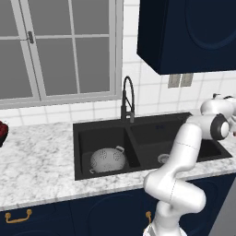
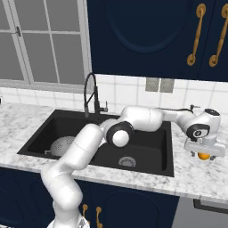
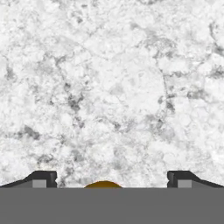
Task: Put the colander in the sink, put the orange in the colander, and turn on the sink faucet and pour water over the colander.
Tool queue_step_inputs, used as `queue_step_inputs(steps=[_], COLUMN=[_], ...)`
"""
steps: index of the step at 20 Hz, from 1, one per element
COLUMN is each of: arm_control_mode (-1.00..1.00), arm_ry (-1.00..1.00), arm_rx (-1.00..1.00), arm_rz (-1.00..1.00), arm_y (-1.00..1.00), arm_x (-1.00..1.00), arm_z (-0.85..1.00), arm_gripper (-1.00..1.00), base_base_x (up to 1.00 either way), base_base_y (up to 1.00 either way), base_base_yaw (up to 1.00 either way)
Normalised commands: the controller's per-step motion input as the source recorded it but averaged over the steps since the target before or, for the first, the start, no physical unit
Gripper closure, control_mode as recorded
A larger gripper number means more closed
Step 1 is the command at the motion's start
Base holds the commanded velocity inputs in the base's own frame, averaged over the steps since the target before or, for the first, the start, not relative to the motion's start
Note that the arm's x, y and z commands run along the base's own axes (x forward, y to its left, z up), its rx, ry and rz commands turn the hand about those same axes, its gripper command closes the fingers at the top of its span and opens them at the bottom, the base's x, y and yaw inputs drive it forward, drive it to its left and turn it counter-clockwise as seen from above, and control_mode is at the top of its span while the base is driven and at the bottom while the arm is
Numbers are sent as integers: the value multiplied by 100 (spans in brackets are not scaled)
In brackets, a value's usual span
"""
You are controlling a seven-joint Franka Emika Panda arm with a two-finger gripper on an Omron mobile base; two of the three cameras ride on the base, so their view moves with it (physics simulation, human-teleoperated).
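The round silver-grey metal colander (image 1: 107, 160), dotted all over with small holes, lies in the left basin of the wide matte black rectangular double-basin sink (image 1: 83, 133). It sits dome-side up, so its perforated bowl bulges upward, and its two small loop handles stick out on opposite sides along a line that runs slantwise across the basin. From the right base view the colander (image 2: 61, 145) shows as a pale dotted mound low in the far basin. A round silver drain (image 2: 127, 161) marks the floor of the other basin.

The tall slim black sink faucet (image 1: 128, 99) rises from the back rim between the basins, its gooseneck arching high and its nozzle pointing straight down.

The small smooth bright orange ball (image 2: 203, 156) rests on the mottled white-and-grey marble bench (image 2: 196, 176) to the right of the sink, well apart from the colander. The white arm reaches across the sink, and the gripper (image 2: 204, 150) hangs directly over the orange. In the hand view the two dark fingertips (image 3: 43, 178) stand wide apart with the top of the orange (image 3: 103, 184) showing between them; the gripper (image 3: 111, 179) is spread fully and has hold of nothing.

A black bowl with dark red things in it sits at the far left edge of the bench.
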Motion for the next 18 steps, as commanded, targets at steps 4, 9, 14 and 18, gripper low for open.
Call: queue_step_inputs(steps=[4,9,14,18], arm_control_mode=[-100,-100,-100,-100], arm_ry=[2,2,0,2], arm_rx=[0,0,0,0], arm_rz=[-4,-5,-4,-3], arm_y=[-15,-7,0,4], arm_x=[36,37,28,16], arm_z=[-25,-26,-17,-23], arm_gripper=[-100,-100,100,100], base_base_x=[0,0,0,0], base_base_y=[0,0,0,0], base_base_yaw=[0,0,0,0])
